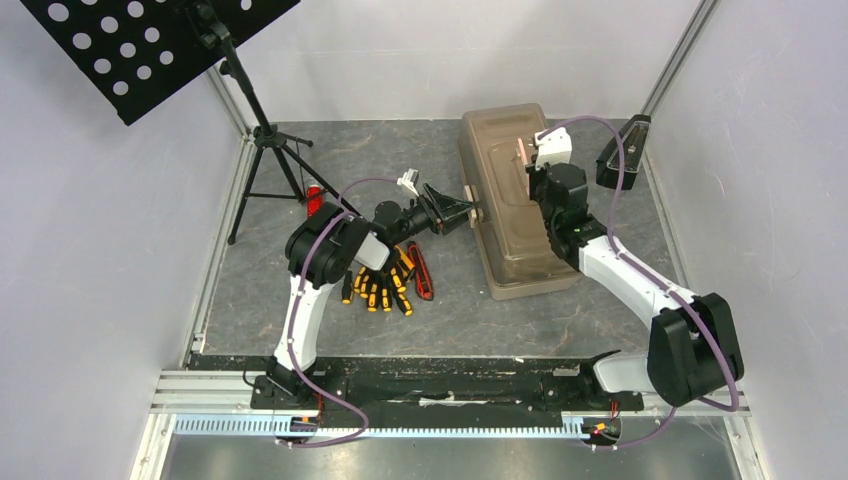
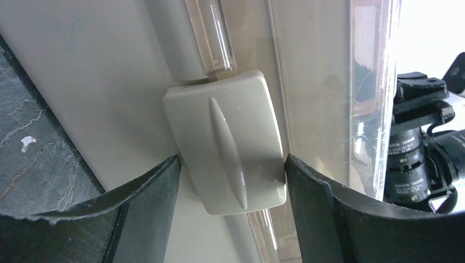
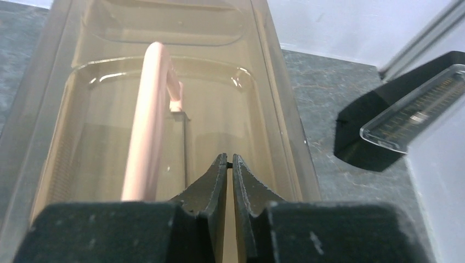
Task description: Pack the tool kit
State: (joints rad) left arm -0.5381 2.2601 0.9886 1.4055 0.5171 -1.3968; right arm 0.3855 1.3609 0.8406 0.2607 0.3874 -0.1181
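The toolbox sits shut on the right half of the worktop. Its long side runs from the far edge toward the near one, and its pale pink handle stands up along the middle of the smoky lid. The left arm reaches across from the near left corner to the box's left side. There the left gripper is closed on a pale clasp, with one black finger pressed against each side of it. The right arm bends in from the near right corner and hangs over the lid. The right gripper is pinched to a thin slit with nothing in it, just right of the handle. I can't tell whether its tips touch the lid. A heap of yellow-and-black screwdrivers lies left of the middle of the worktop, close beside the left arm. A red utility knife lies just to their right, between them and the box, not touching the box. A small red piece lies farther back, by the feet of a black music stand in the far left corner. Near the far right corner, apart from the box, lies a black block with a clear ruled strip on it.
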